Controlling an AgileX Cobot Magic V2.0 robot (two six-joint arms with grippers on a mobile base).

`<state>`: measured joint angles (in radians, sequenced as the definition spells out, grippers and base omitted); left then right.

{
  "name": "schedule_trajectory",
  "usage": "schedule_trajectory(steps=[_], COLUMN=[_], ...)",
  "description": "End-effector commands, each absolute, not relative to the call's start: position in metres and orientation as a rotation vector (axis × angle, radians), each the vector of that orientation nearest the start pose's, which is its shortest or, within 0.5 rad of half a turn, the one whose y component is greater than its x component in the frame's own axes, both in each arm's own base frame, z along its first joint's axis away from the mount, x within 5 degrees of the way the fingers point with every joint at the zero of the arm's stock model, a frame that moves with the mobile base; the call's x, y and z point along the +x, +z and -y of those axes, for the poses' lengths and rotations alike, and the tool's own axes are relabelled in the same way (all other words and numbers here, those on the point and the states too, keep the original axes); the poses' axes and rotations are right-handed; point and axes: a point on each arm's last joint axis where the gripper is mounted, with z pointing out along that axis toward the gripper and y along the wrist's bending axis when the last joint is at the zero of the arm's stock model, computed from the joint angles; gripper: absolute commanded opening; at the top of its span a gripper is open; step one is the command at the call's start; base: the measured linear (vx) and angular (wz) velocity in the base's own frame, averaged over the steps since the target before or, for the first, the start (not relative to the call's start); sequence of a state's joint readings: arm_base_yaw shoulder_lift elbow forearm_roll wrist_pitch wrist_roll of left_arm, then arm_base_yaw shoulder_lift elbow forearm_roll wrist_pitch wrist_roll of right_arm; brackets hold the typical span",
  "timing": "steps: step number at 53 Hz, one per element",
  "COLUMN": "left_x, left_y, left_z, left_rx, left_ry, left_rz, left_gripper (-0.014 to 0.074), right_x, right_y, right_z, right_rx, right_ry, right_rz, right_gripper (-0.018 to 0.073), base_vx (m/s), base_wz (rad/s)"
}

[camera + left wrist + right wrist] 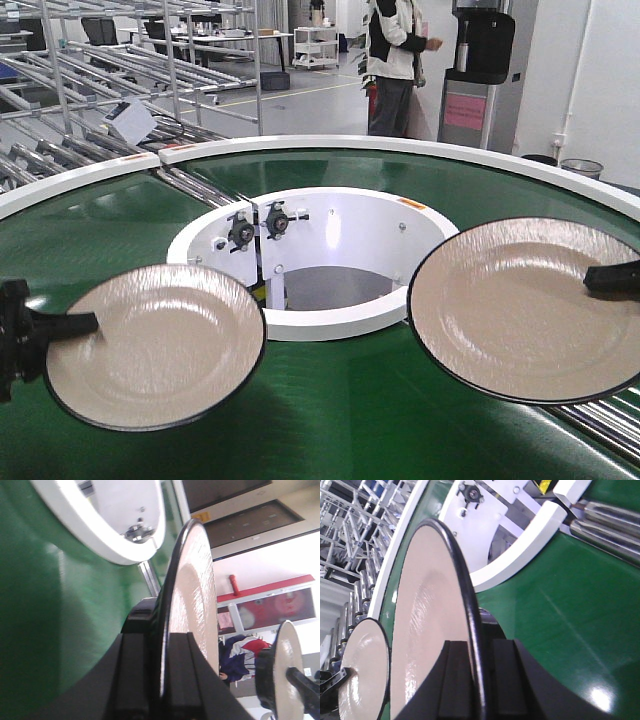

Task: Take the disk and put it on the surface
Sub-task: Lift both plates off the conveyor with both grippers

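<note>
**Edge-Only Grips Leave Both Disks Prone to Slip**

The left arm's fingers (132, 680) are clamped on the edge of a round beige disk with a thin black rim (155, 345). The right arm's fingers (507, 680) pinch a second matching beige disk (520, 305) the same way. Both disks sit over the round green conveyor belt (330, 420), well apart. Held at one edge only, each disk levers against its pinch, so a quick swing could tilt it or drop it onto the belt. How deep the bite goes is unclear, as the wrist views are too oblique to be sure. The green belt is in view, but the set-down path cannot be judged.
</note>
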<state>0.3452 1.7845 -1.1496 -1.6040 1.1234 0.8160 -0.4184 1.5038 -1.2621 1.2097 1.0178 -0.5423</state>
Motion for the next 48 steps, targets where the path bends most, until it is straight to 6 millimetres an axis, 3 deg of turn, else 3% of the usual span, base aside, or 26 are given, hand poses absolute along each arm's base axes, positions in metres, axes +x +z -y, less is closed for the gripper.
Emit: schedule_trajectory(steps=[1,15,48], left_x=[0.349,0.333,0.333], left_y=[0.330,0.356,0.356], left_z=[-0.033,-0.028,-0.028], left_rx=[-0.340,-0.302,-0.306], left_ry=[-1.637,-1.619,-1.611], left_rz=[-1.719,-1.689,-1.690], left_gripper=[-0.0002,-0.0002,-0.0002], right_x=[0.304,0.303,0.302], right_y=[0.395,0.398,0.398], right_z=[0.052,0.052,0.052], right_rx=[0.370,0.396,0.392], right_ry=[1.119,1.121,1.120], right_rz=[-1.903,-1.888,-1.888], right_gripper=[-0.0009,-0.0009,-0.0009], base_vx=[0.00,0.00,0.00], base_wz=[0.00,0.00,0.00])
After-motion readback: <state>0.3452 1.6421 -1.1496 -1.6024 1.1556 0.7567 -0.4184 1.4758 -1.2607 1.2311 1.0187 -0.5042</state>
